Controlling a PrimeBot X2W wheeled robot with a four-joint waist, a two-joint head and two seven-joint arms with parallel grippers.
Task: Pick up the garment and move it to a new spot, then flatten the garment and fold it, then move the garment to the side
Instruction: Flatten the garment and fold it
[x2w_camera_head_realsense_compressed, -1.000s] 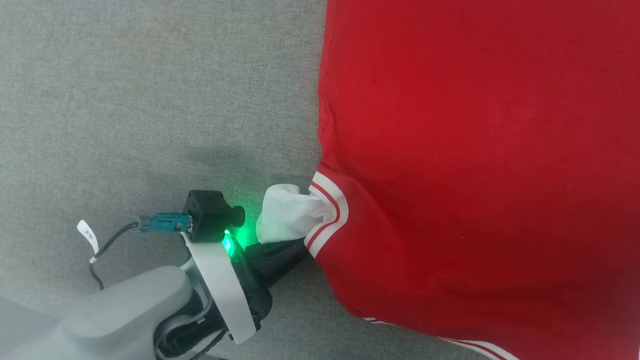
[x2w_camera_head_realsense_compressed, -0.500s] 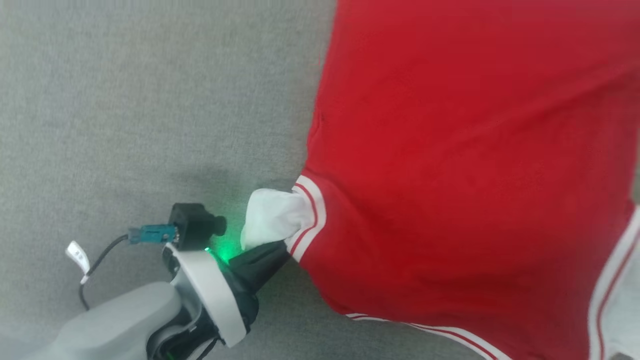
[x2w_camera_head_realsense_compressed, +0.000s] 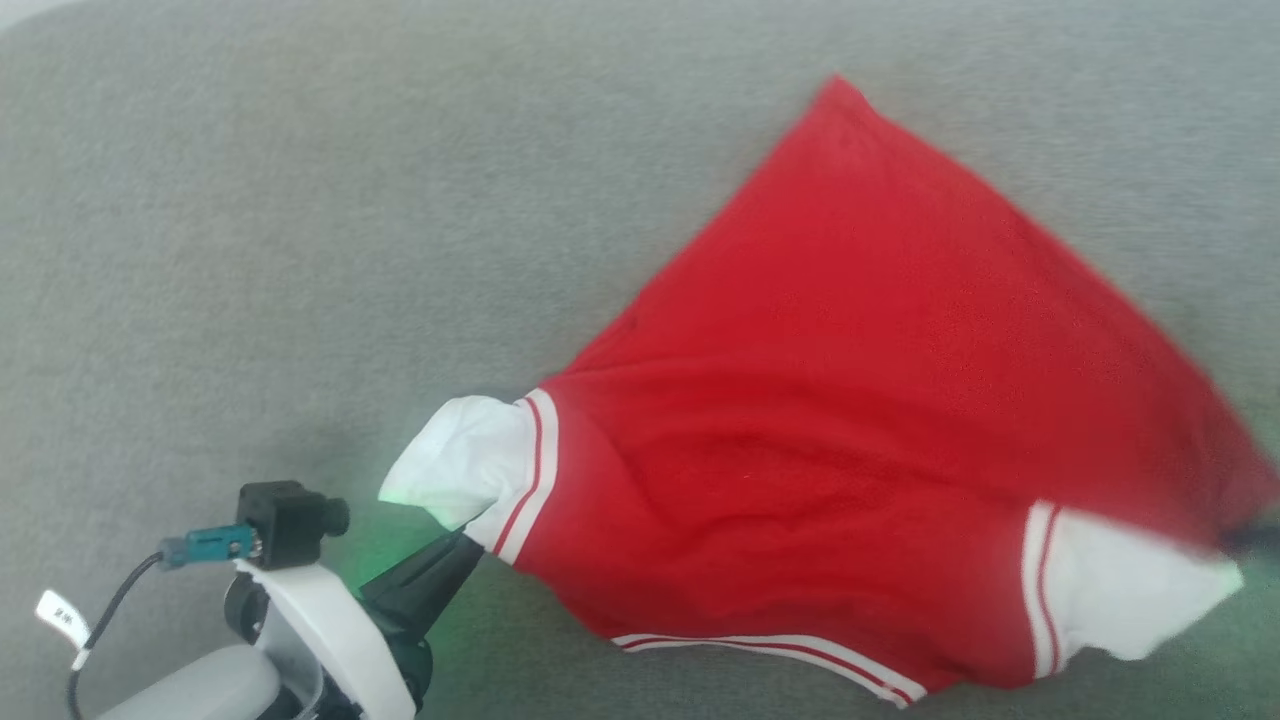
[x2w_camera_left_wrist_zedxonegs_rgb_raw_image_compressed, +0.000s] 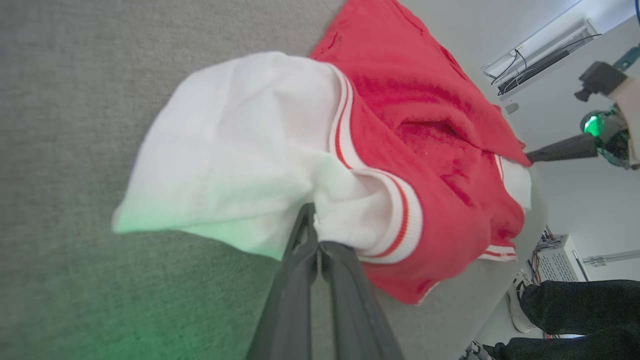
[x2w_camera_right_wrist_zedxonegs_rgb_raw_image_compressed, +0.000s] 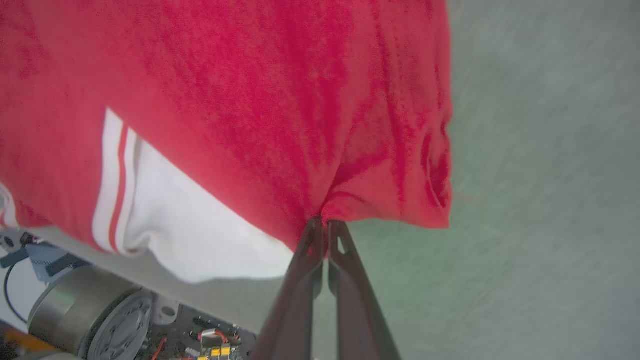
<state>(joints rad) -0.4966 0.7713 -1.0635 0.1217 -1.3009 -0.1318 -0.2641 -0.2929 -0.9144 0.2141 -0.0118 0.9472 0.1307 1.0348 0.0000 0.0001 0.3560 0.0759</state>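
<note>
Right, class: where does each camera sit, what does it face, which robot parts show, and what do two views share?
Head view: on the head, looking down at the red jersey; left claw lower left.
Left wrist view: on that wrist, looking along its claw, shut on the white sleeve; right claw beyond.
Right wrist view: on that wrist, looking along its claw, shut on the jersey.
Shared: head and left wrist views both show that sleeve.

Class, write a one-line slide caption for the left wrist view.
Left gripper shut on the white sleeve of the garment over the grey surface; the right gripper pinches its far edge.
</note>
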